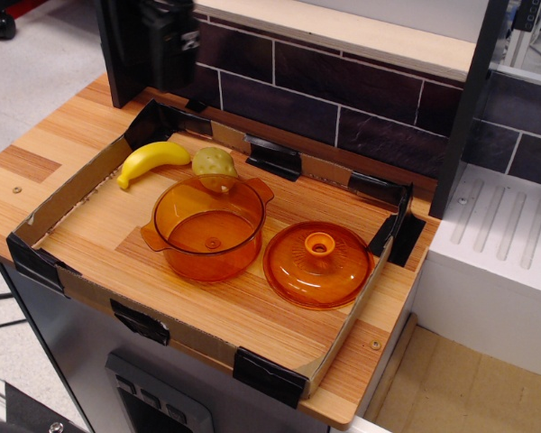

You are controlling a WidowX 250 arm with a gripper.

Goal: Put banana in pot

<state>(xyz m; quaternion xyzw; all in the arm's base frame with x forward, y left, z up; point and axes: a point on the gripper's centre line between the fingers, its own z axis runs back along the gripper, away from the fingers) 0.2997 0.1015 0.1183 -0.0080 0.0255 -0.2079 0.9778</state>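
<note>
on the wooden counter [36, 158], a shallow cardboard tray [45, 206] with black taped corners holds all the items. the banana [151, 161] lies on the tray floor near the back-left corner, curved, its stem end toward the left wall. just right of it sits a yellow-green potato [215, 163], touching or nearly touching the back rim of the pot [207, 227]. the pot stands upright in the middle of the tray, empty, its two flat handles pointing back-right and front-left. the banana is outside the pot, near its back-left side but apart from it. the orange lid [317, 263] lies knob-up just right of the pot, close to the right wall.

the gripper [169, 41] shows only as a dark, blurred mass at the top edge, above the back-left corner of the tray and in front of the dark tiled wall [343, 86]. the fingers cannot be made out, so whether the jaws are apart or together cannot be told. the banana lies below and slightly left of that mass, well clear of it; nothing is held.
</note>
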